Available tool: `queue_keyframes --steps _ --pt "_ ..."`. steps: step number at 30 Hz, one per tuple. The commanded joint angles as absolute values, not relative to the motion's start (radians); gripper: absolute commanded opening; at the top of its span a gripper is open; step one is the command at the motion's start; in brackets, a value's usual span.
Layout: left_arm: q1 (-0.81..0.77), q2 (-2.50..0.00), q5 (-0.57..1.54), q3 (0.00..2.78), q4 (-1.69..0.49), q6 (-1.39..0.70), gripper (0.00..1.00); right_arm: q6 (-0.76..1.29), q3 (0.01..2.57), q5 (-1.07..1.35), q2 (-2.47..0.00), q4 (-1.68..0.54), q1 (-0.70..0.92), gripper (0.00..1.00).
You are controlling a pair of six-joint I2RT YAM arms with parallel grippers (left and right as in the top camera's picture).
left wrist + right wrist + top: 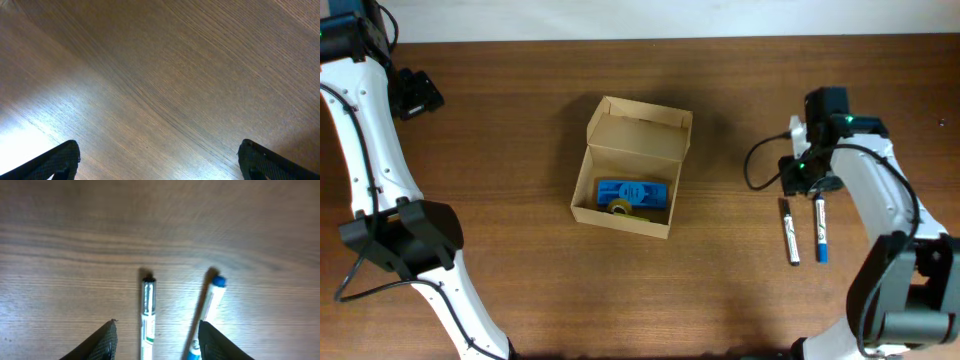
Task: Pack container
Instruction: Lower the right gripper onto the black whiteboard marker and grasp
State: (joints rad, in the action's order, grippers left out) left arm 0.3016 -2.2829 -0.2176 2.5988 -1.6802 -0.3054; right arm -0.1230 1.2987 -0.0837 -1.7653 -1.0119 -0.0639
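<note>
- The right fingers [97, 342] are partly open and grip nothing; their two dark tips show at the bottom edge of the wrist view
- Between those tips lies a black-capped marker [147, 315], flat on the tabletop [60, 240], with its cap pointing away from the wrist
- Its white barrel carries a label with a green mark, but the print is too blurred to read
- A blue-capped marker [211, 302] lies just beside it, slightly slanted, and its barrel runs close to one fingertip; whether they touch I cannot tell
- No writing can be made out on the blue-capped marker
- From overhead, both markers lie side by side just in front of the right wrist, on the right part of the tabletop
- The left fingers [60, 160] are released and wide apart, with only bare wood grain between them
- The left wrist sits at the far left corner in the overhead view, well apart from everything else
- The container [588, 170] stands near the middle of the tabletop, between the two arms and well apart from both
- Its hinged lid [642, 124] is open and stands up along the far side
- Inside the container lies a small blue box [638, 190], with a yellowish roll [620, 207] touching its near edge
- There is dark print on top of the blue box, too small to read
</note>
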Motion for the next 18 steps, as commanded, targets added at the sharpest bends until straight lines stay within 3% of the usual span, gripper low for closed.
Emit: queue_keyframes --steps 1,18 --pt "0.306 -2.259 -0.225 2.592 -1.681 -0.29 1.0 -0.091 1.265 -0.064 -1.787 -1.004 -0.062 0.53" --pt "0.306 -2.259 -0.225 2.592 -1.68 -0.29 1.0 0.017 1.059 -0.117 -1.804 -0.872 -0.068 0.47"
